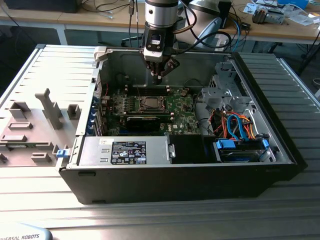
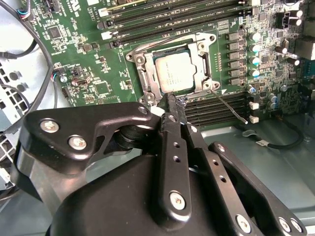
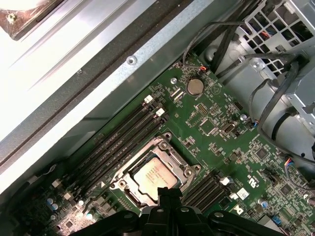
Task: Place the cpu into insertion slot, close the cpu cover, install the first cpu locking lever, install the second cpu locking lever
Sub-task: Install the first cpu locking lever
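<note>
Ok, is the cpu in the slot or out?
In. In the second wrist view the cpu lies flat, silver top up, inside the slot, with the cover framing it.

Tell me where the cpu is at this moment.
In both wrist views the cpu sits in the insertion slot on the green motherboard, between two banks of memory slots, just ahead of the gripper.
</note>
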### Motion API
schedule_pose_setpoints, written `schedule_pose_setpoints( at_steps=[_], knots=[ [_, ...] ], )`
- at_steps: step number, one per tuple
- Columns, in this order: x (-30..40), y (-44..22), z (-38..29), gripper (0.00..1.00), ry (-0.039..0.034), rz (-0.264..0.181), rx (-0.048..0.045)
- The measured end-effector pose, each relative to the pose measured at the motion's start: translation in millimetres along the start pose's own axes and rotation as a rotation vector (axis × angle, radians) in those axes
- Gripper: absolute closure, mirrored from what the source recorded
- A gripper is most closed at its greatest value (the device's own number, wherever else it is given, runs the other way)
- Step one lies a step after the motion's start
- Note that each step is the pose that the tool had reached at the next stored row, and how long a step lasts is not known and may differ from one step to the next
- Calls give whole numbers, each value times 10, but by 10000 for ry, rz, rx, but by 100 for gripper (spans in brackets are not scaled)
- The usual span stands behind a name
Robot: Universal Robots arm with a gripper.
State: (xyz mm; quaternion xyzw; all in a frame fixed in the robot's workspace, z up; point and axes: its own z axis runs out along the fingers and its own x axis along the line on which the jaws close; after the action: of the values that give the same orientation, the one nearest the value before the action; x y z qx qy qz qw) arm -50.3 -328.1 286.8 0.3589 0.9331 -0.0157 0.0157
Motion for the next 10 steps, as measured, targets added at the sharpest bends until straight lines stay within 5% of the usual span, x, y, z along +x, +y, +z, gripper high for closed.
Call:
schedule_pose_setpoints(
  at_steps=[10],
  knots=[
    [0,0,0,89,-1,-39,-1]
  ],
)
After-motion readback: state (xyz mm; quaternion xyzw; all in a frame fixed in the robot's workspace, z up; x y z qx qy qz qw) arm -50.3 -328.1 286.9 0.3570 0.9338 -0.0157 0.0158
